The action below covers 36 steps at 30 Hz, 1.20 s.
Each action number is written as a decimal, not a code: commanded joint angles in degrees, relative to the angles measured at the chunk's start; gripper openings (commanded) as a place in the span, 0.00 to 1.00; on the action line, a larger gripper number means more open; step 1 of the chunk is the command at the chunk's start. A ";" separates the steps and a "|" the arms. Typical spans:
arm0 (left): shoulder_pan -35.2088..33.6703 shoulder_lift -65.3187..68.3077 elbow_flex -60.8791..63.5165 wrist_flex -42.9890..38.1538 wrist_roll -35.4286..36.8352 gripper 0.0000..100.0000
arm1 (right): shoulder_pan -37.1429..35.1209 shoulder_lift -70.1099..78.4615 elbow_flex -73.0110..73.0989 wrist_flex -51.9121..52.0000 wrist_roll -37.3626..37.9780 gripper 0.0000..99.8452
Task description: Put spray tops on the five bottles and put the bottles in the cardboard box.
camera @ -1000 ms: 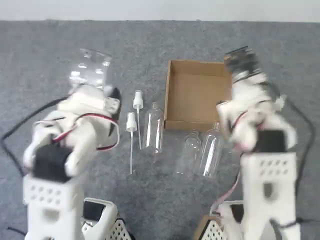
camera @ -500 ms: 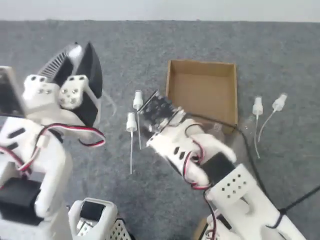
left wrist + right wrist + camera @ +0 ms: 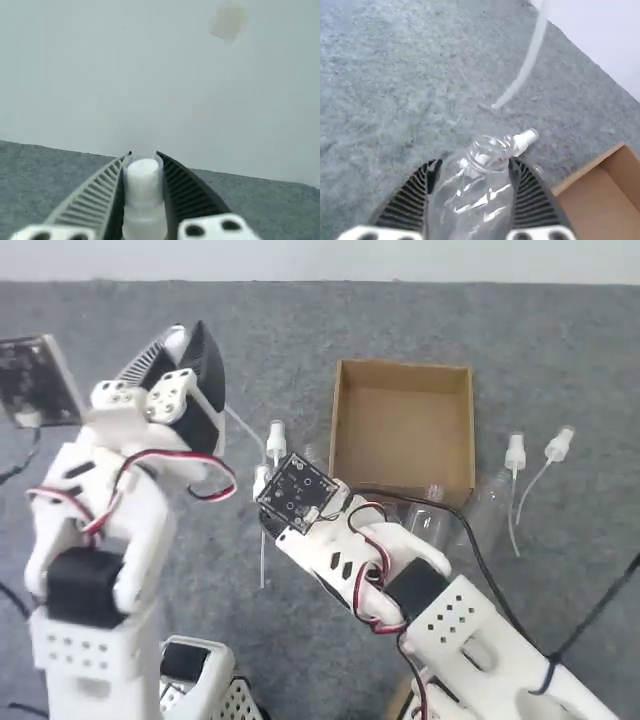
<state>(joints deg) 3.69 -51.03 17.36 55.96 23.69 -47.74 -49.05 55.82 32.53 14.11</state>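
- I see my left fingers pinching a white spray top, raised above the grey carpet;
- my right fingers clamp a clear bottle near the cardboard box.

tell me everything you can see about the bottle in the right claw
The bottle is clear, glossy plastic with streaks of reflected light, and it looks empty. Its round neck is open, with nothing fitted on it. The right claw grips its body from both sides, with the neck pointing away from the wrist. It sits over the grey carpet, and the end of a thin white tube is just beyond its mouth.
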 commanded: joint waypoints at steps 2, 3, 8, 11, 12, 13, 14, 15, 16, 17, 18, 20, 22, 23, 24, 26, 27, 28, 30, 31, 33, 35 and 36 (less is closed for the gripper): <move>-0.53 -0.88 5.49 -6.59 2.99 0.01 | -0.40 -1.01 -0.53 -1.80 -0.70 0.01; -0.44 -0.88 6.46 -7.30 2.99 0.01 | -0.40 -1.01 -0.53 -1.80 -0.70 0.01; -0.62 -1.05 7.43 -7.65 2.99 0.01 | -0.13 -1.01 -0.44 -1.80 -0.70 0.01; -0.88 -3.78 5.14 -7.03 2.73 0.01 | -0.13 -0.92 -0.35 -1.80 -0.70 0.01; -0.88 -5.10 4.26 -5.89 2.64 0.01 | -0.04 -0.92 -0.35 -1.80 -0.70 0.01; -0.62 -6.42 3.65 -4.75 2.20 0.01 | -0.04 -0.92 -0.35 -1.71 -0.70 0.01; -0.35 -7.47 3.30 -3.60 1.58 0.01 | -0.04 -0.92 -0.35 -1.63 -0.70 0.01; -0.35 -8.53 3.38 -2.90 1.32 0.01 | -0.04 -0.92 -0.35 -1.63 -0.70 0.01; -0.35 -9.32 3.47 -2.29 1.32 0.01 | -0.04 -0.92 -0.35 -1.54 -0.70 0.01; -0.35 -9.85 3.65 -2.02 1.32 0.01 | -0.04 -0.92 -0.35 -1.54 -0.70 0.01; -0.35 -10.29 4.18 -2.20 1.23 0.01 | -0.04 -0.92 -0.35 -1.45 -0.70 0.01; -0.35 -10.11 5.14 -2.29 1.23 0.01 | -0.22 -0.92 -0.35 -1.45 -0.70 0.01; -0.35 -10.11 6.64 -3.08 1.32 0.01 | -0.31 -0.92 -0.35 -1.45 -0.70 0.01; -0.35 -10.29 7.69 -4.22 1.41 0.01 | -0.31 -0.92 -0.35 -1.36 -0.70 0.01; -0.35 -10.37 8.66 -5.63 1.41 0.01 | -0.31 -0.92 -0.35 -1.36 -0.70 0.01; -0.35 -10.20 9.98 -7.12 1.41 0.01 | -0.31 -0.92 -0.35 -1.36 -0.70 0.01; -0.26 -10.20 10.51 -7.30 1.41 0.01 | -0.31 -0.92 -0.35 -1.36 -0.70 0.01; -0.18 -10.20 10.95 -7.30 1.41 0.01 | -0.31 -0.92 -0.35 -1.36 -0.62 0.01; 1.23 -10.20 11.82 -7.38 1.49 0.01 | -0.22 -0.92 -0.35 -1.45 -0.62 0.01; 1.85 -10.29 12.09 -7.21 1.49 0.01 | -0.22 -0.92 -0.35 -1.45 -0.62 0.01; 2.99 -10.55 13.05 -7.12 1.41 0.01 | -0.13 -0.92 -0.35 -1.36 -0.44 0.01; 3.34 -10.55 13.58 -6.59 1.41 0.01 | -0.04 -0.92 -0.26 -1.27 -0.35 0.01; 3.43 -10.55 13.67 -5.63 1.41 0.01 | -0.04 -0.92 -0.26 -1.27 -0.35 0.01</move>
<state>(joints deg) 6.24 -60.44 31.16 50.24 25.71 -47.91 -49.05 55.74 32.35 13.93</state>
